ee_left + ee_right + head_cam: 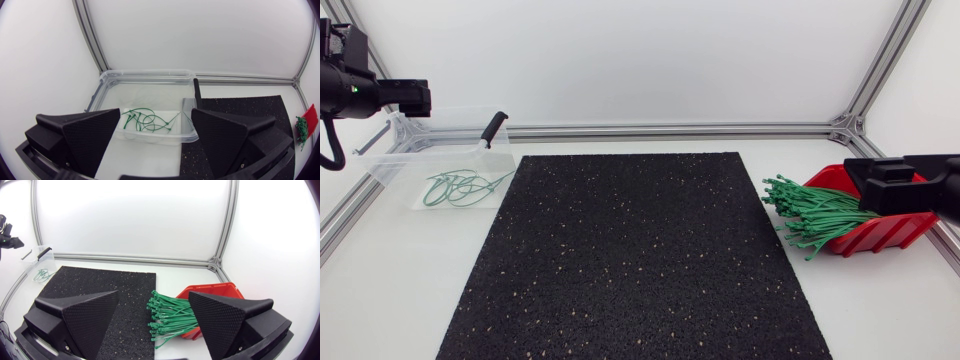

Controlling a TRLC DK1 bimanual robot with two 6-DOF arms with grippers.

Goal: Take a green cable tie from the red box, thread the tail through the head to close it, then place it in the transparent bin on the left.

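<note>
pincer on my left arm (pixel 156 120) hangs released and empty above the clear plastic bin (pixel 150 74), its fingers spread wide with nothing between them. i judge it waits there because that is where a finished tie gets dropped. inside the bin lie a few looped green cable ties (pixel 149 120), already closed and tangled together on its floor. the bin's own black handle sits on its rim at the mat side, out of the working area. the black speckled rubber mat (pixel 630 250) fills the middle of the table, likely as a grippy place for threading. just off its far side, the bundle of straight green cable ties (pixel 808 215) fans out of the tilted red plastic box (pixel 885 235) with free ends toward the mat, which should make a single tie easier to reach. my right pincer (pixel 154 297) hovers over that bundle, also released and holding nothing, lined up for a pick. no tie is in hand yet, so i take picking to be the step due.
</note>
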